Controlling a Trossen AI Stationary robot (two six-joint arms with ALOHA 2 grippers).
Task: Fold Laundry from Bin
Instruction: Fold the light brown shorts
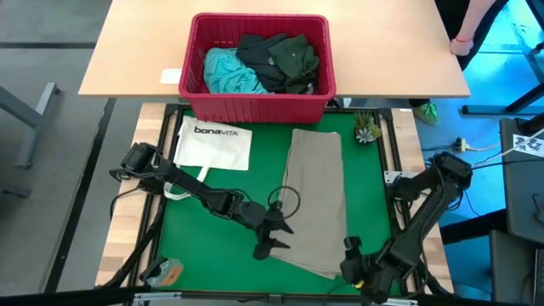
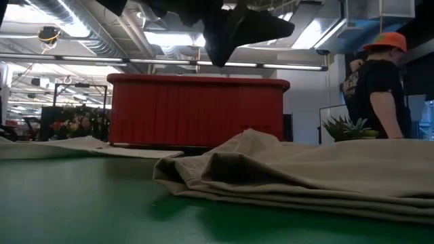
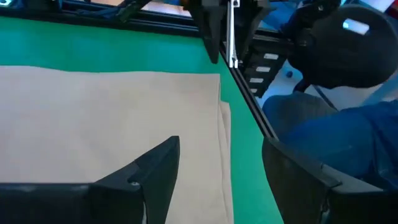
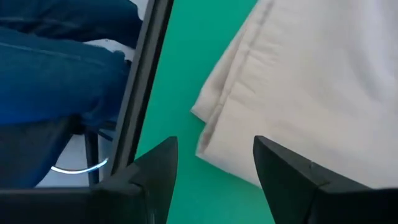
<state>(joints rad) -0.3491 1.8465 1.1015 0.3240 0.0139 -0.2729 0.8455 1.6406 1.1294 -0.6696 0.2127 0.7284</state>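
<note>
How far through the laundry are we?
Under way: khaki garment lies folded only lengthwise on the mat. In hand: nothing; left gripper and right gripper both hover open beside it. Left: turquoise and dark garments wait in the bin.

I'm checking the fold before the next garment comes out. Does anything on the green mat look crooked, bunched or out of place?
The khaki-tan part-folded garment lies slightly askew, its near end slanting toward the right gripper. In the low view its edge is humped and rumpled, not flat. The open left gripper hovers beside it. The remaining laundry sits inside the red plastic bin.
</note>
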